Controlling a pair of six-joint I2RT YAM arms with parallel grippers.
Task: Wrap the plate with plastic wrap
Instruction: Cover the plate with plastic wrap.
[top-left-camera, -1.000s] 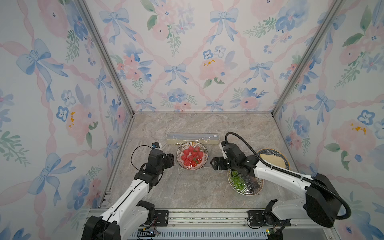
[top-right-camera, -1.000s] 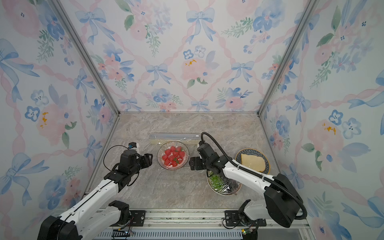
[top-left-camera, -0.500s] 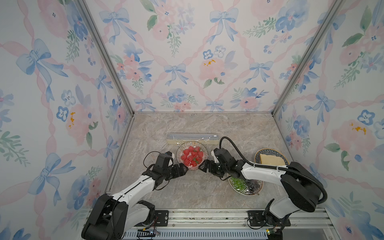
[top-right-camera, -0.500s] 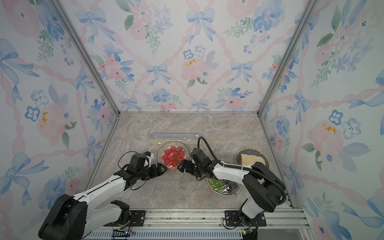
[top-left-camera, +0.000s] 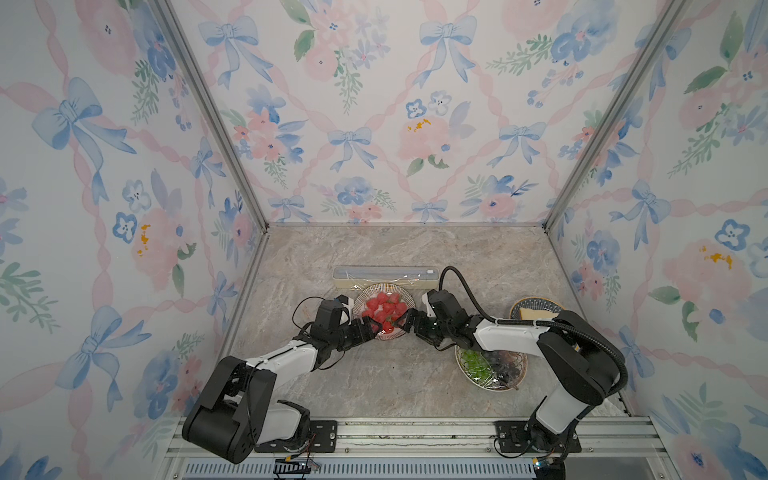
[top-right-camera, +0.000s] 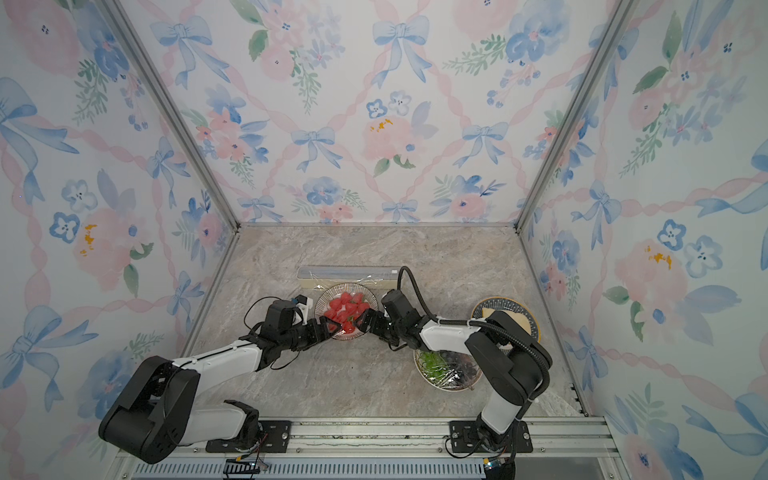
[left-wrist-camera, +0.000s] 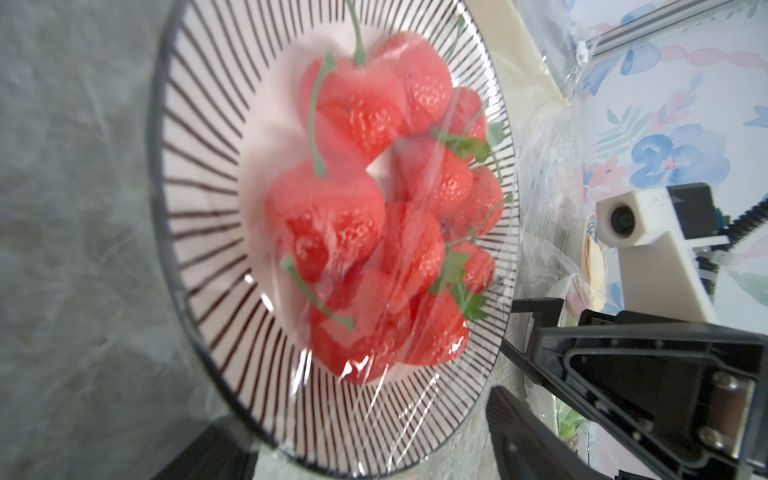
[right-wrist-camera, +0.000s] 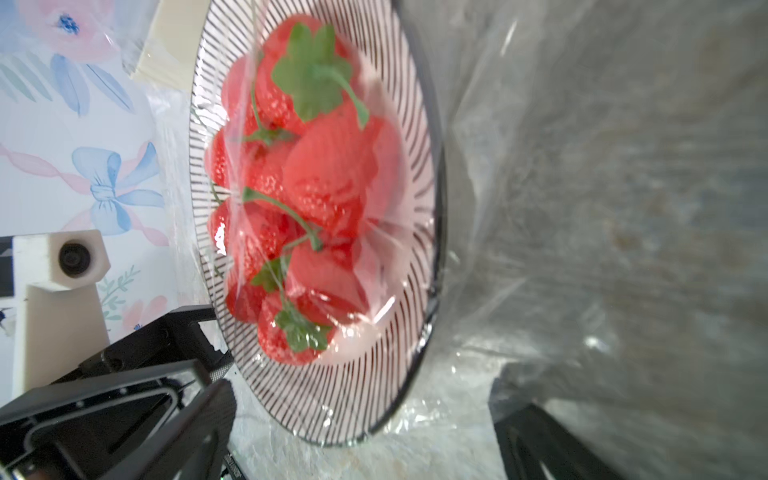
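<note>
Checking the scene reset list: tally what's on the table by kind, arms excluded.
3 plates: strawberry plate, greens plate, blue-rimmed plate
1 plastic wrap box
Total: 4

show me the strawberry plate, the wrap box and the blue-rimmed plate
strawberry plate (left-wrist-camera: 199, 216): left wrist view, on its striped inner wall
wrap box (top-left-camera: 386, 275): in a top view, middle of its pale top
blue-rimmed plate (top-left-camera: 534, 300): in a top view, on its far rim
</note>
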